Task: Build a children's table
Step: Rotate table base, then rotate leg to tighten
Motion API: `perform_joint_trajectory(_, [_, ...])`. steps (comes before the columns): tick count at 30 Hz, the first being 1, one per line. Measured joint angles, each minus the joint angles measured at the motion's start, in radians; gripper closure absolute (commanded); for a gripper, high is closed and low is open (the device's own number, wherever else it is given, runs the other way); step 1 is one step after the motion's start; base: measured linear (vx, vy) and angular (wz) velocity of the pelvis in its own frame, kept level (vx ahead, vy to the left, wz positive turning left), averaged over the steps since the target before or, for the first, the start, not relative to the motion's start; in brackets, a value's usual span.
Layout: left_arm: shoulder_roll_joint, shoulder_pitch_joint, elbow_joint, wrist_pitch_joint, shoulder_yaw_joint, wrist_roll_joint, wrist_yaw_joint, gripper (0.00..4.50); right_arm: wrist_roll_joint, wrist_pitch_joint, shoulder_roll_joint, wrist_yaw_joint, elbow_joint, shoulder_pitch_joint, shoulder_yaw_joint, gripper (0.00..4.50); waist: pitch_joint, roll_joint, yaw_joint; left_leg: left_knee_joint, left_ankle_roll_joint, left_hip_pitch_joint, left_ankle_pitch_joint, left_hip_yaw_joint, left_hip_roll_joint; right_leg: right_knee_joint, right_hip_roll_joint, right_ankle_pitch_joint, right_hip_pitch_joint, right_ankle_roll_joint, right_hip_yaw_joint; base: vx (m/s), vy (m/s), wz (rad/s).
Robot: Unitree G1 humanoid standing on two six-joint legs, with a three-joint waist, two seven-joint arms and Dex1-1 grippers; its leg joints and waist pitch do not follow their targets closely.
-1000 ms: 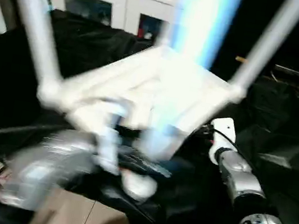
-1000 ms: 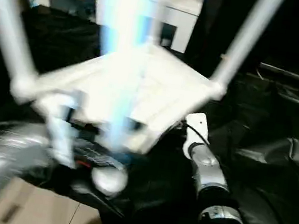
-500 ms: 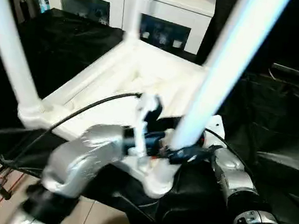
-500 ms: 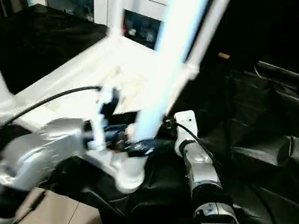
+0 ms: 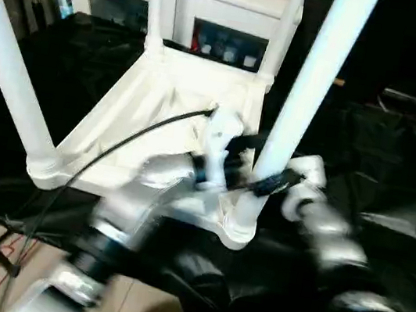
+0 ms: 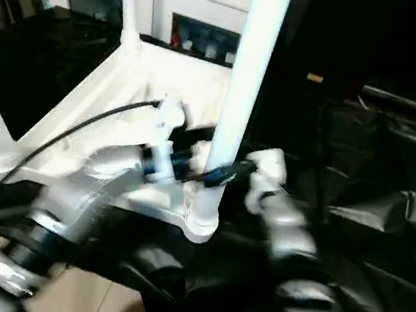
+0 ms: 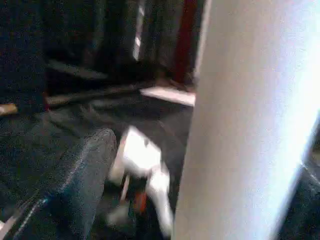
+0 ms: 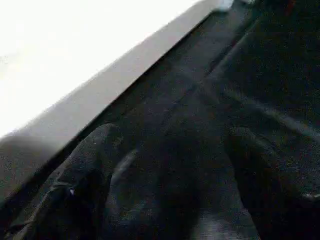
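Black cloth (image 5: pixel 398 154) drapes the worktop, and on it the tabletop (image 5: pixel 160 109) lies upside down, ribbed underside up, with four white legs rising from its corner sockets. At the near right corner, the near right leg (image 5: pixel 301 92) stands upright in its socket. The left gripper (image 5: pixel 255 181) reaches in from the left with its fingers spread wide around that leg, low down; whether they press it I cannot tell. The right gripper (image 8: pixel 165 175) hovers parted over the cloth beside the tabletop's edge. Behind stands a white cabinet (image 5: pixel 214 14) with glass doors.
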Motion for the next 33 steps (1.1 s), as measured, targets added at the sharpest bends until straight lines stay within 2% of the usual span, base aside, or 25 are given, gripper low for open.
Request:
perform_joint_trajectory(1, [0.013, 0.006, 0.003, 0.002, 0.003, -0.004, -0.019, 0.0, 0.008, 0.0, -0.011, 0.018, -0.012, 0.007, -0.001, 0.81, 0.0, 0.001, -0.001, -0.001, 0.0, 0.0, 0.0, 0.0, 0.0, 0.0, 0.0, 0.0, 0.0, 0.0, 0.0, 0.0, 0.0, 0.0])
perform_joint_trajectory(3, [0.067, 0.027, 0.004, -0.003, -0.01, -0.003, -0.091, 0.0, 0.024, 0.026, -0.032, 0.105, -0.118, 0.061, 0.006, 0.81, 0.001, 0.009, -0.001, -0.002, 0.0, 0.0, 0.0, 0.0, 0.0, -0.001, 0.0, 0.001, 0.0, -0.002, -0.001, 0.0, 0.0, 0.0])
perform_joint_trajectory(8, [0.213, 0.07, 0.063, -0.03, -0.031, 0.044, -0.223, 0.0, 0.063, 0.097, -0.111, 0.262, -0.291, 0.172, 0.039, 0.81, 0.004, 0.037, 0.001, -0.003, 0.0, 0.0, 0.0, 0.0, 0.0, -0.002, 0.0, 0.002, 0.0, -0.003, -0.001, 0.0, 0.0, 0.0])
perform_joint_trajectory(10, [0.235, 0.061, 0.092, -0.055, -0.038, 0.065, -0.261, 0.18, 0.069, 0.117, -0.134, 0.3, -0.348, 0.188, 0.046, 0.81, 0.003, 0.041, 0.004, -0.003, 0.0, 0.0, 0.0, 0.0, 0.0, -0.003, 0.0, 0.001, 0.0, -0.002, 0.0, 0.0, 0.0, 0.0])
perform_joint_trajectory(11, [0.239, 0.046, 0.111, -0.069, -0.05, 0.075, -0.288, 0.36, 0.076, 0.135, -0.148, 0.324, -0.39, 0.199, 0.051, 0.81, 0.003, 0.041, 0.008, -0.003, 0.0, 0.001, 0.0, 0.0, 0.0, -0.003, 0.0, 0.0, 0.002, -0.001, -0.001, 0.0, 0.0, 0.0])
perform_joint_trajectory(13, [0.246, 0.021, 0.146, -0.093, -0.069, 0.096, -0.323, 0.36, 0.092, 0.16, -0.172, 0.365, -0.451, 0.212, 0.069, 0.81, 0.003, 0.041, 0.011, -0.003, 0.0, 0.002, 0.0, 0.0, 0.0, -0.003, 0.0, 0.0, 0.003, 0.0, -0.001, 0.0, 0.0, 0.0])
perform_joint_trajectory(15, [0.261, -0.027, 0.234, -0.152, -0.101, 0.142, -0.365, 0.48, 0.107, 0.207, -0.213, 0.43, -0.544, 0.255, 0.084, 0.81, 0.003, 0.041, 0.017, -0.003, 0.0, 0.002, 0.0, 0.0, 0.0, -0.004, 0.0, 0.0, 0.004, 0.0, -0.001, 0.0, 0.0, 0.0])
perform_joint_trajectory(17, [0.281, -0.055, 0.325, -0.206, -0.112, 0.184, -0.392, 0.79, 0.12, 0.249, -0.245, 0.488, -0.604, 0.287, 0.1, 0.81, 0.003, 0.041, 0.02, -0.003, 0.0, 0.002, 0.0, 0.0, 0.0, -0.005, 0.0, 0.0, 0.004, 0.0, -0.001, 0.0, 0.0, 0.0])
perform_joint_trajectory(19, [0.276, -0.073, 0.38, -0.235, -0.12, 0.209, -0.403, 0.79, 0.134, 0.282, -0.258, 0.518, -0.63, 0.296, 0.109, 0.81, 0.003, 0.042, 0.02, -0.003, 0.0, 0.001, 0.0, 0.0, 0.0, -0.006, 0.0, 0.0, 0.003, 0.0, 0.0, 0.0, 0.0, 0.0])
perform_joint_trajectory(20, [0.268, -0.087, 0.414, -0.26, -0.13, 0.223, -0.41, 1.02, 0.141, 0.3, -0.264, 0.537, -0.654, 0.298, 0.118, 0.81, 0.003, 0.042, 0.02, -0.003, 0.0, 0.001, 0.0, 0.0, 0.0, -0.006, 0.0, 0.0, 0.003, 0.0, 0.0, 0.0, 0.0, 0.0])
perform_joint_trajectory(24, [0.253, -0.148, 0.528, -0.338, -0.155, 0.289, -0.411, 1.22, 0.176, 0.366, -0.301, 0.588, -0.746, 0.312, 0.131, 0.81, 0.003, 0.041, 0.028, -0.003, 0.0, 0.001, 0.0, -0.001, 0.0, -0.006, 0.0, 0.0, 0.003, 0.0, -0.001, 0.0, 0.0, 0.0])
perform_joint_trajectory(26, [0.251, -0.183, 0.6, -0.375, -0.159, 0.315, -0.406, 1.46, 0.185, 0.398, -0.329, 0.62, -0.789, 0.327, 0.133, 0.81, 0.003, 0.041, 0.035, -0.003, 0.0, 0.001, 0.0, -0.001, 0.0, -0.006, 0.0, 0.0, 0.004, 0.0, -0.001, 0.0, 0.0, 0.0])
perform_joint_trajectory(33, [0.225, -0.215, 0.728, -0.446, -0.167, 0.351, -0.429, 2.0, 0.198, 0.453, -0.36, 0.659, -0.831, 0.332, 0.143, 0.81, 0.002, 0.042, 0.049, -0.003, 0.0, 0.001, 0.0, 0.0, 0.0, -0.006, 0.0, 0.0, 0.004, 0.0, -0.002, 0.0, 0.0, 0.0])
